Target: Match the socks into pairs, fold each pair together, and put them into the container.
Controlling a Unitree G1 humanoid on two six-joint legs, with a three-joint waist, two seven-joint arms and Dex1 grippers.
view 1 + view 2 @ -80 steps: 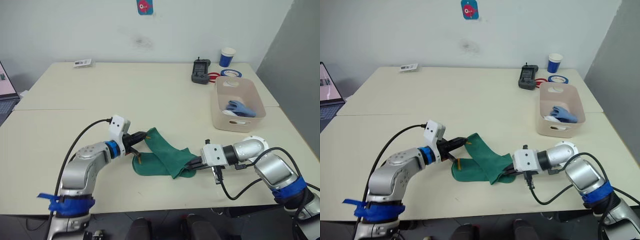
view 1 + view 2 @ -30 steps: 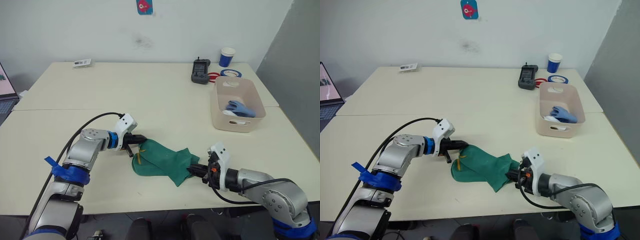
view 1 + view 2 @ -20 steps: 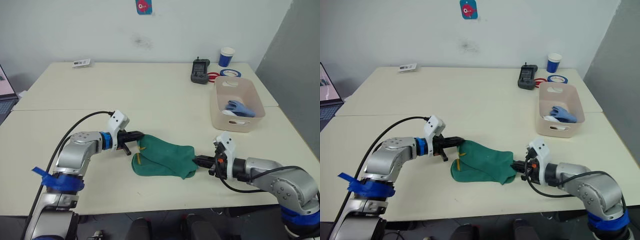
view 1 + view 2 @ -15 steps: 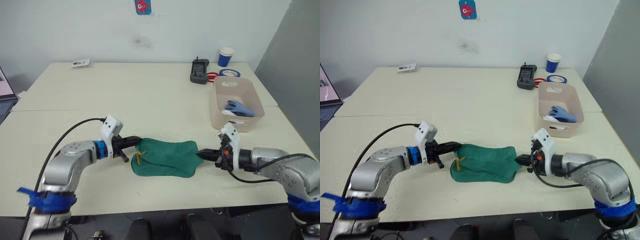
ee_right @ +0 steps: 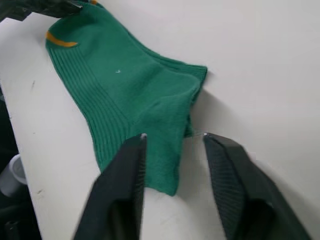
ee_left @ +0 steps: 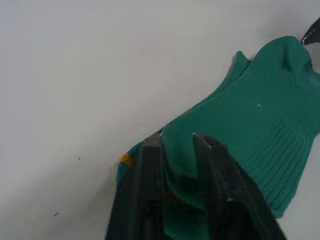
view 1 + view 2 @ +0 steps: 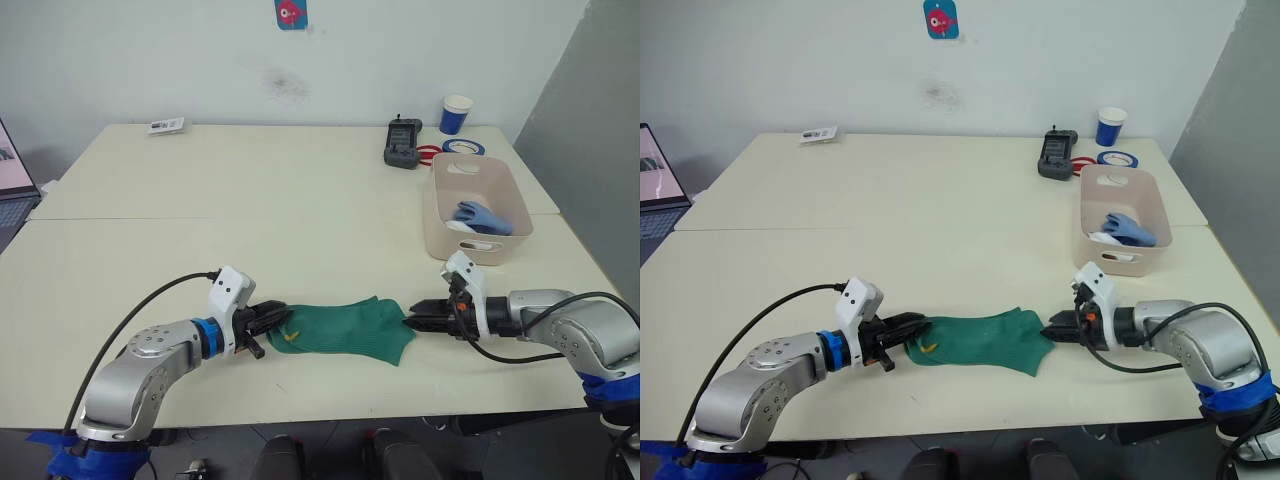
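Left gripper (image 6: pixel 177 145): opening at the dark green pair's (image 7: pixel 345 325) yellow-marked end.
Right gripper (image 5: pixel 174 137): fingers apart, just off the other end.
Dark green pair: flat on table (image 7: pixel 300 210).
Container (image 7: pixel 440 225): well apart, held blue sock (image 7: pixel 480 215).

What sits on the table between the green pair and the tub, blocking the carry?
Nothing visible: bare table lies between the dark green socks and the container. The right tool, open, sits at the socks' near end.
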